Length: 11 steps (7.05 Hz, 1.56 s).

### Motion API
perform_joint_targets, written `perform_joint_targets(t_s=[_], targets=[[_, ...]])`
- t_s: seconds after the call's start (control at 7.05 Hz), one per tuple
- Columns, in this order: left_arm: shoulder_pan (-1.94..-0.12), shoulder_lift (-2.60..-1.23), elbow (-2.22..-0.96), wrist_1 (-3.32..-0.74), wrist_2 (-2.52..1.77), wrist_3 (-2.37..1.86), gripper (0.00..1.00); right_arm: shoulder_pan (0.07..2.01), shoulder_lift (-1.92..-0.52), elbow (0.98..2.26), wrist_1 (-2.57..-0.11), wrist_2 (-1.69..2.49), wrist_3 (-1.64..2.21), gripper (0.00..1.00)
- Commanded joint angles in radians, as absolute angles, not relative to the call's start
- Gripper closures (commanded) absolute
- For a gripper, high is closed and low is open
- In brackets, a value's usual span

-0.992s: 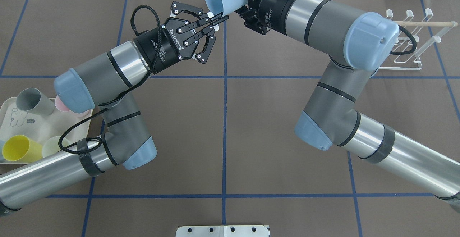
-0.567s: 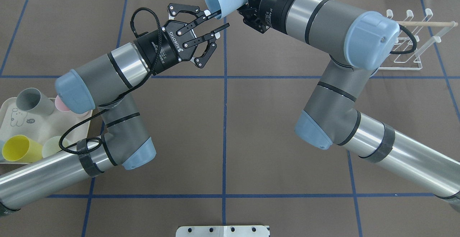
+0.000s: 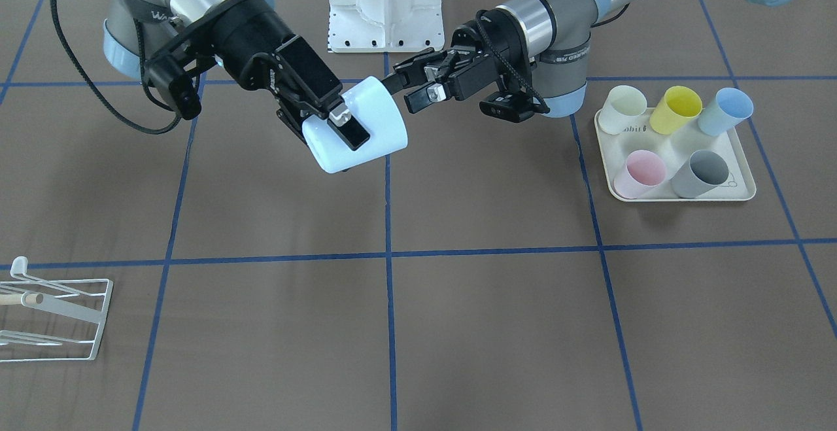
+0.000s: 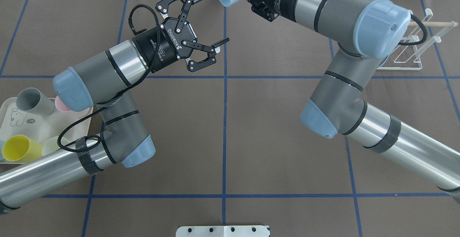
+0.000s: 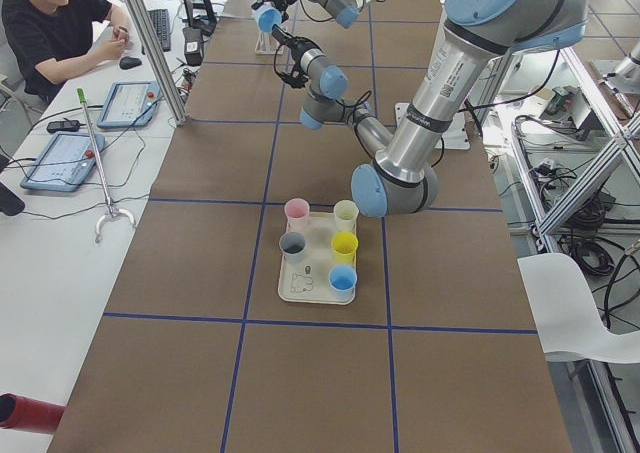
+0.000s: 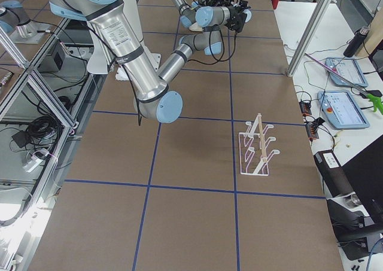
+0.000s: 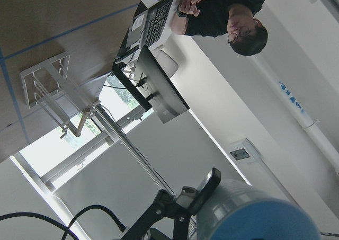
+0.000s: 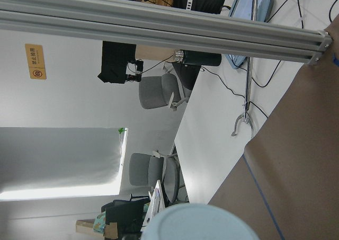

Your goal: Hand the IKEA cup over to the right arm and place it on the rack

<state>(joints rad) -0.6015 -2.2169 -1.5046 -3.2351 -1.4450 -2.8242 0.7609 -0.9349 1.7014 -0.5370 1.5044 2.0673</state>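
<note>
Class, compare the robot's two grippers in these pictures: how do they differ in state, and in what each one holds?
The left gripper is open, its fingers spread wide, while the right gripper is shut on the pale blue cup. The left gripper holds nothing. The right gripper carries the cup in the air, tipped on its side. Both are black two-finger grippers, pointed roughly toward each other.

Mat (image 3: 261, 222) between cup (image 3: 382, 123) and rack (image 3: 59, 313) bare; left gripper (image 3: 407, 91) just beside cup, seemingly clear.
</note>
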Motion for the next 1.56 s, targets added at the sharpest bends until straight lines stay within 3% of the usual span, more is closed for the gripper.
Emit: perform_joint_targets(t_s=[0.0, 0.57, 0.85, 1.42], targets=[[-0.609, -2.218, -1.506, -3.232, -1.451, -2.761, 0.01, 0.821, -0.949, 1.642, -0.549, 1.532, 1.943, 1.00], [-0.723, -2.217, -1.519, -3.056, -1.660, -2.340, 0.03, 0.955, -1.176, 1.692, -0.691, 1.612, 1.550, 1.00], [-0.840, -2.163, -1.523, -2.984, -1.837, -2.162, 0.03, 1.043, -1.315, 1.720, -0.736, 1.615, 1.278, 1.00], [-1.179, -2.059, -1.517, -2.855, -2.332, -1.846, 0.02, 1.164, -1.449, 1.724, -0.739, 1.522, 0.891, 1.00]])
